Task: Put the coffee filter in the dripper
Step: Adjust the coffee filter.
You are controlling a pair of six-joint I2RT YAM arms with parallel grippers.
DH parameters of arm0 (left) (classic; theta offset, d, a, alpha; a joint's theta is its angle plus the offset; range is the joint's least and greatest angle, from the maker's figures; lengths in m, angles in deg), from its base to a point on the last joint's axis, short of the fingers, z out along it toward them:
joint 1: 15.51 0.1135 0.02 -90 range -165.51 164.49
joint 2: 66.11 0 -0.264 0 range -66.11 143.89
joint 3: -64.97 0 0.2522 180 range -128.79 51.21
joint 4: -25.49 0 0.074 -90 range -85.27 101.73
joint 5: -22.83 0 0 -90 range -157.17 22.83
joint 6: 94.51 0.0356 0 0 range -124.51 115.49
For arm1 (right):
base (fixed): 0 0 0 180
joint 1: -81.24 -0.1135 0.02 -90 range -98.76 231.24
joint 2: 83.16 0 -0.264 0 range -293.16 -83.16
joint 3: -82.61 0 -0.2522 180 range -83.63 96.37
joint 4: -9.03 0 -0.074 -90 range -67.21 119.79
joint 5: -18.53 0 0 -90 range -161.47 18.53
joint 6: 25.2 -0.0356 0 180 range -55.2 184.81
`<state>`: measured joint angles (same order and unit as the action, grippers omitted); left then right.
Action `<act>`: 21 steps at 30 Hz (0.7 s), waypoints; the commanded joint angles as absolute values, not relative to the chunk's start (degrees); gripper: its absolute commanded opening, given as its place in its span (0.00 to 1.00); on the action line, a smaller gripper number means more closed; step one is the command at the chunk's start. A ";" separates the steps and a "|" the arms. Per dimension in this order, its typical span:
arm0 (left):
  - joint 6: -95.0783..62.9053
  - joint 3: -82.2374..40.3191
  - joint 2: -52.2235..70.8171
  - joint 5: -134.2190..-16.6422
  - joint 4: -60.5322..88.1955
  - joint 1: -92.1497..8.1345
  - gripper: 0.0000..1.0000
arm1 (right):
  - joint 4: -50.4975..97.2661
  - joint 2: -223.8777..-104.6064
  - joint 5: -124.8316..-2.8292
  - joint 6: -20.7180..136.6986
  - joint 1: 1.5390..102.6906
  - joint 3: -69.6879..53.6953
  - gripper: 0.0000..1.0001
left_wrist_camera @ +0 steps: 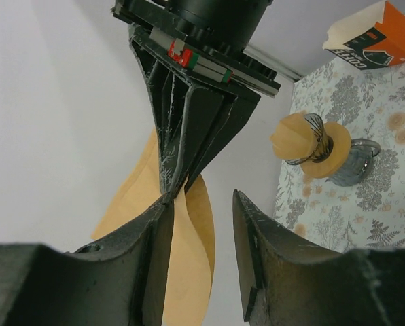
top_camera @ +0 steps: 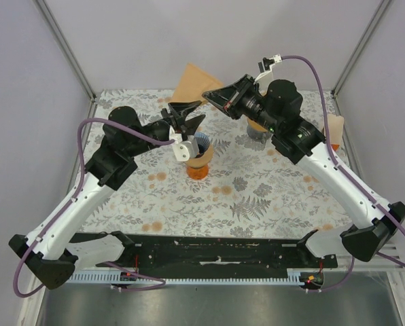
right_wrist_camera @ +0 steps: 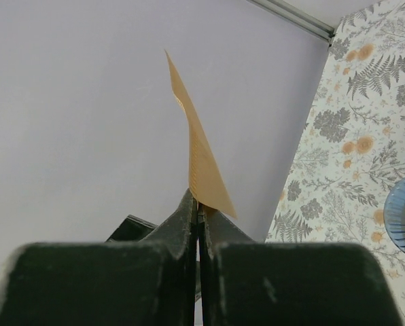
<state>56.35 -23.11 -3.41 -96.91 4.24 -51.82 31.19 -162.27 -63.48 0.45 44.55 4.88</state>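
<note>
The brown paper coffee filter [top_camera: 191, 81] hangs in the air over the back of the table. My right gripper [top_camera: 206, 94] is shut on its corner; the right wrist view shows the filter [right_wrist_camera: 200, 156] edge-on, pinched at my right gripper [right_wrist_camera: 200, 204]. My left gripper [top_camera: 187, 117] stands just below, jaws apart. In the left wrist view the filter [left_wrist_camera: 189, 265] hangs against the left finger [left_wrist_camera: 151, 238] of my left gripper [left_wrist_camera: 202, 198], its curved edge reaching into the gap. The orange dripper [top_camera: 200, 157] with a dark ribbed inside stands on the cloth beneath.
A second orange dripper [left_wrist_camera: 311, 146] with a filter in it sits on a glass server [left_wrist_camera: 355, 163] under the right arm. An orange and cream filter box [left_wrist_camera: 372, 30] stands at the back right. A floral cloth [top_camera: 257, 197] covers the table, with white walls round it.
</note>
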 commanded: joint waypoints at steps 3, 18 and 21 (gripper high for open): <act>59.92 -26.57 -1.77 -87.39 3.12 -54.09 0.39 | 27.62 -159.89 -67.60 -0.85 43.19 3.91 0.00; 60.71 -28.41 -0.19 -81.49 3.82 -54.36 0.42 | 25.69 -158.40 -69.62 -1.55 42.04 1.71 0.00; 60.36 -28.60 0.07 -81.67 5.57 -54.44 0.42 | 24.55 -158.39 -69.71 -2.43 41.78 1.18 0.00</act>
<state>59.15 -25.82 -0.07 -82.22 3.08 -54.01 28.07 -159.91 -67.92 -0.80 42.35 1.86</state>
